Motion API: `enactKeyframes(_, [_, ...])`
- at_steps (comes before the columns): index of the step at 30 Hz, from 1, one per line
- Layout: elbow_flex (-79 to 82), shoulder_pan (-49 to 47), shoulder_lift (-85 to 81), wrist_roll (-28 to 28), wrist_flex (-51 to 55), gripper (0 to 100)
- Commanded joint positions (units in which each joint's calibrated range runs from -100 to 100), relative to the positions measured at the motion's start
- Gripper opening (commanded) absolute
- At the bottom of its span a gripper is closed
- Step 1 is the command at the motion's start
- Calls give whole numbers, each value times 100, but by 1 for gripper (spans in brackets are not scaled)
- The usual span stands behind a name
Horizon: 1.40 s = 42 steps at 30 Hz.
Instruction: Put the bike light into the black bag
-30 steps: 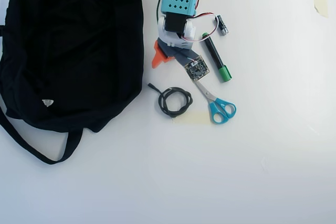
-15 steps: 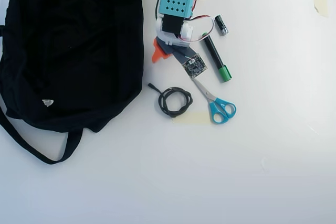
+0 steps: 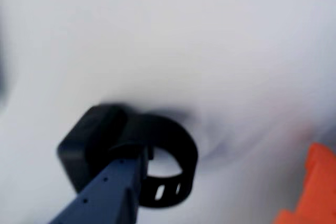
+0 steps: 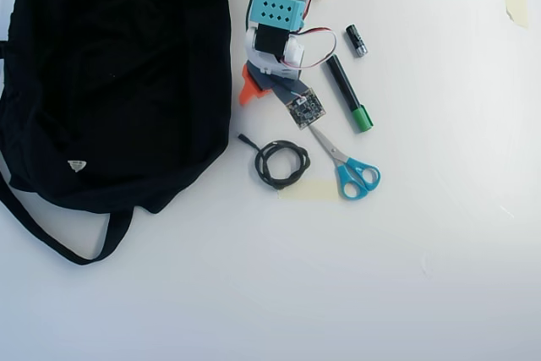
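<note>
**Arm swings slightly left, light beneath it**

Since a second ago the gripper [image 4: 258, 92] has shifted slightly left in the overhead view. It stands open: in the wrist view the dark finger [image 3: 107, 192] overlaps the bike light [image 3: 131, 153], the orange one [image 3: 310, 190] well right. The black bag [image 4: 118, 82] lies left.

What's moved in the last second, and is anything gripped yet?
In the overhead view the arm has barely moved, the gripper drifting slightly left. The wrist view shows the dark finger over the bike light, but a grip can't be confirmed. The black bag, cable, scissors and marker stayed put.
</note>
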Motion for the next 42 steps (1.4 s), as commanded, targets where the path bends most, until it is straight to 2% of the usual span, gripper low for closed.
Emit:
enactKeyframes(1, [40, -35, -29, 19, -200, 37])
enactKeyframes(5, [40, -35, -29, 13, -183, 32])
enactKeyframes(11, [40, -42, -38, -39, -192, 1])
enactKeyframes(23, [-103, -50, -270, -50, -88, 2])
enactKeyframes(37, [-517, -124, -2013, -55, 747, 2])
enactKeyframes(42, [-562, -117, -2701, -674, 790, 2])
